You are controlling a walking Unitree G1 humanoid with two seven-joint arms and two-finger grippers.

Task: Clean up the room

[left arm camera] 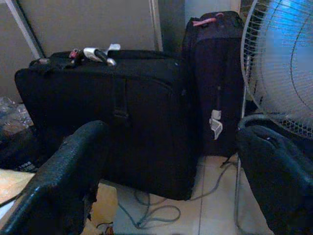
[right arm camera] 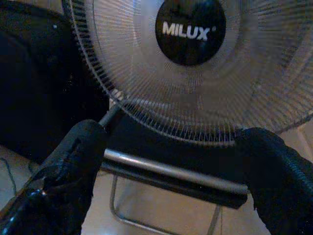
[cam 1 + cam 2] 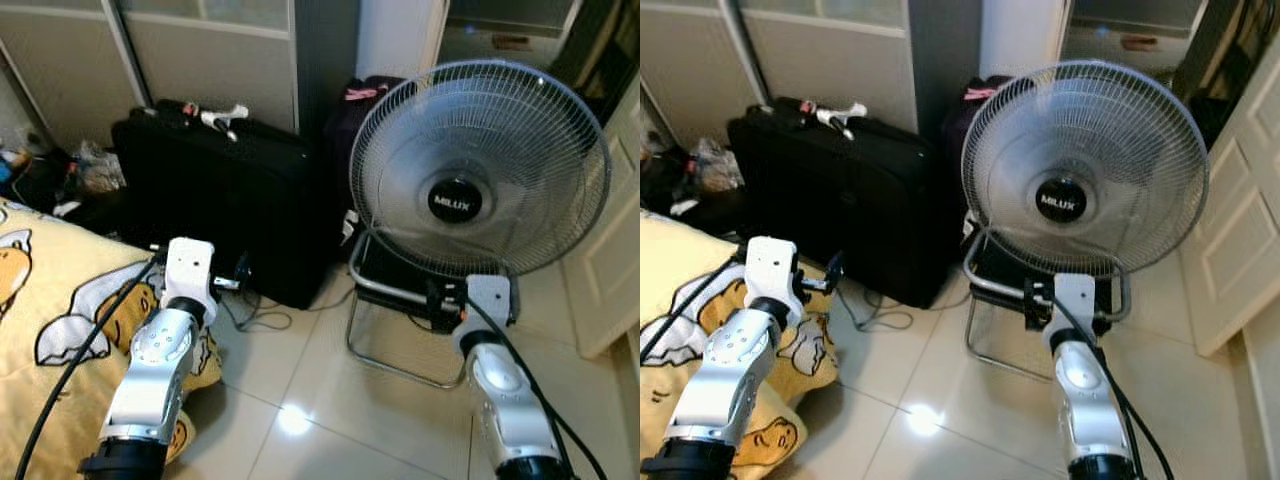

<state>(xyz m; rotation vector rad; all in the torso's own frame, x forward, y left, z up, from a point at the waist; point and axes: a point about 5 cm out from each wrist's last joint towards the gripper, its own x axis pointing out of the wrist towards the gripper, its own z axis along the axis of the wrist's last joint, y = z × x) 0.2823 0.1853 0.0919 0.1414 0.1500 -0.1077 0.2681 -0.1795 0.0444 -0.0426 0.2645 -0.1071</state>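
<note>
Presently, entries for this moment:
Fan: a grey floor fan marked MILUX stands on white tiles at right of centre, tilted back on a metal tube stand.
Suitcases: a large black suitcase stands upright at upper left of centre; a second dark one is between it and the fan.
Bed: a yellow cartoon blanket fills the lower left corner, its edge hanging just above the floor.
Clutter: bags and small items lie at the far left by the wardrobe doors.
Cable: a grey cord loops on the tiles below the large suitcase.
Left tool: left tool is raised above the blanket edge, facing the suitcases; fingers apart, holding nothing.
Right tool: right tool is just before the fan's stand, under the grille; fingers apart, holding nothing.
Step in hand: judged an approach, the right arm lined up on the fan; which item is meant is not settled.
Next move: if the fan, it calls for a firm grip on the stand tube, not the thin grille.
</note>
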